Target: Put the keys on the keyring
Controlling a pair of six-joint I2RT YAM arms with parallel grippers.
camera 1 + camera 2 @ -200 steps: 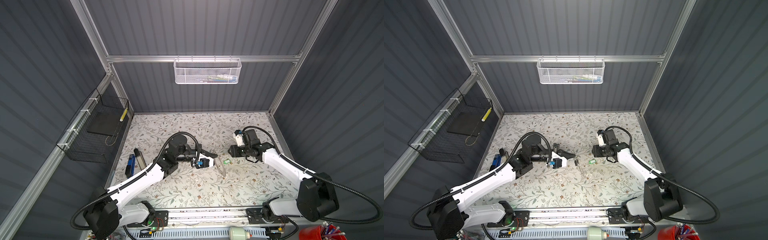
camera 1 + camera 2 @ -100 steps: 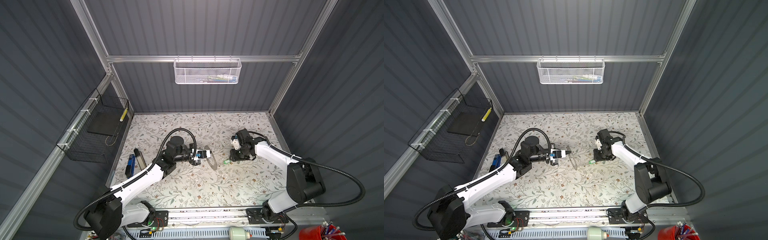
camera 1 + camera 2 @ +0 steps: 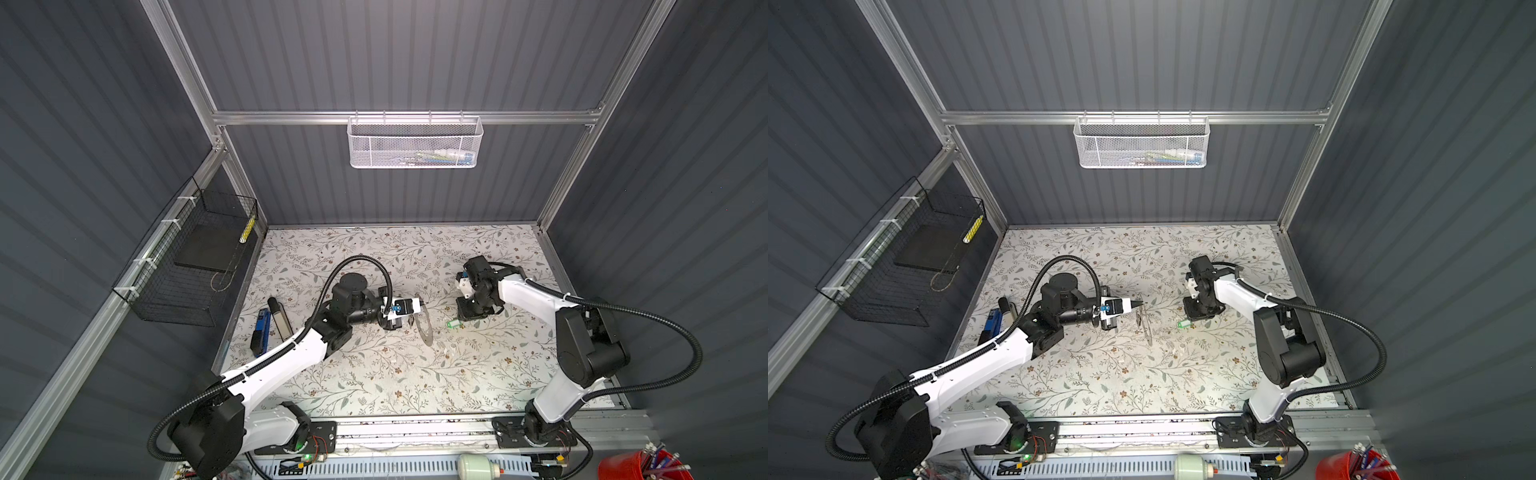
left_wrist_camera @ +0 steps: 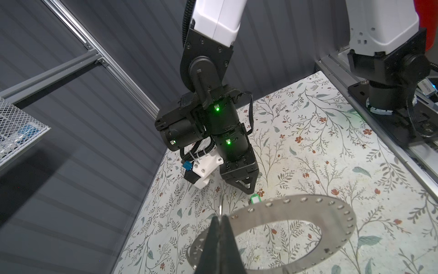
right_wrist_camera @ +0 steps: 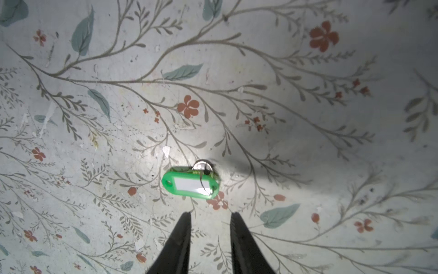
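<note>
Meanwhile: keyring clamped, green tag loose on the mat

In both top views, the flat grey metal ring-shaped keyring (image 3: pixel 423 330) is seen edge-on and nearly upright. Its upper rim is clamped between the closed jaws of the left gripper (image 3: pixel 417 308). Whether its lower edge touches the floral mat (image 3: pixel 374 374) cannot be told. The small bright-green translucent key tag (image 3: pixel 454 323) is laid flat on the mat, between the keyring and the right gripper (image 3: pixel 466 316), which is pointed downward just beside it.

From the left wrist view, the left gripper (image 4: pixel 220 219) is shown pressed shut on the rim of the keyring (image 4: pixel 331 208), whose large central hole and small rim holes are turned to the camera. Beyond it, the key tag (image 4: pixel 255 198) is seen just below the tips of the right gripper (image 4: pixel 246 187).

From the right wrist view, the jaws of the right gripper (image 5: pixel 211 215) are held apart with nothing between them. The key tag (image 5: pixel 190 185) is found just ahead of the fingertips (image 5: pixel 183 227), untouched, with a small metal loop at one end.
</note>
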